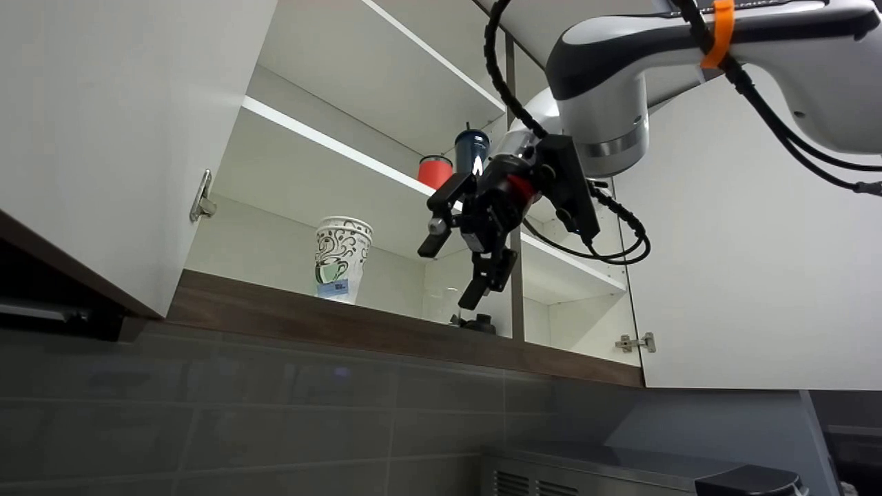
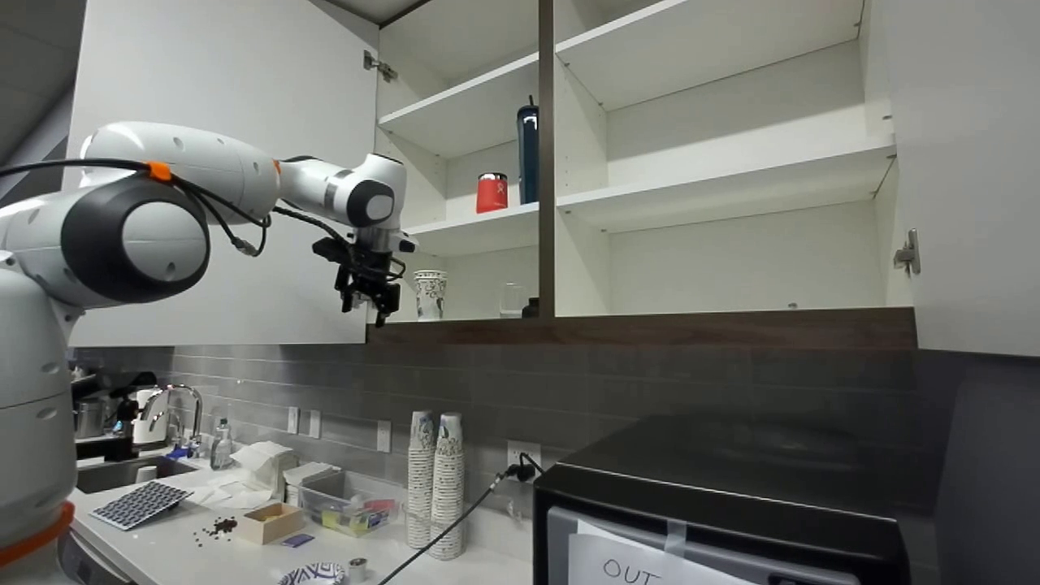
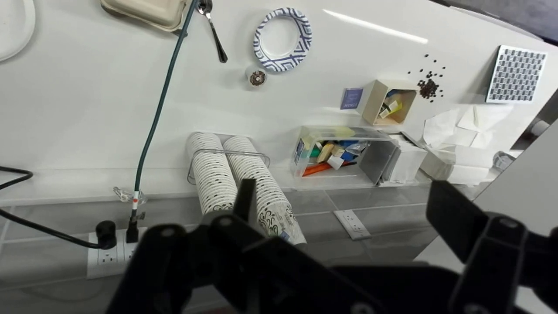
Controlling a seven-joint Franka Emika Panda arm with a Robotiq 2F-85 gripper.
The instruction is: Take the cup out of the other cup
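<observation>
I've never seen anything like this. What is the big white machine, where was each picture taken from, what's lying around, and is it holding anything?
The white machine is a robot arm, and the black pincer at its end does the grasping. Two pictures are taken from outside the machine; the third looks from its wrist down onto the counter, with a patterned plate and two stacks of paper cups. Inside the cabinet stand nested white cups, with a red cup and a dark tall bottle higher up. The task is to take one out of the other. The pincer is open, holds nothing, and is apart from the nested white cups in both exterior views.
</observation>
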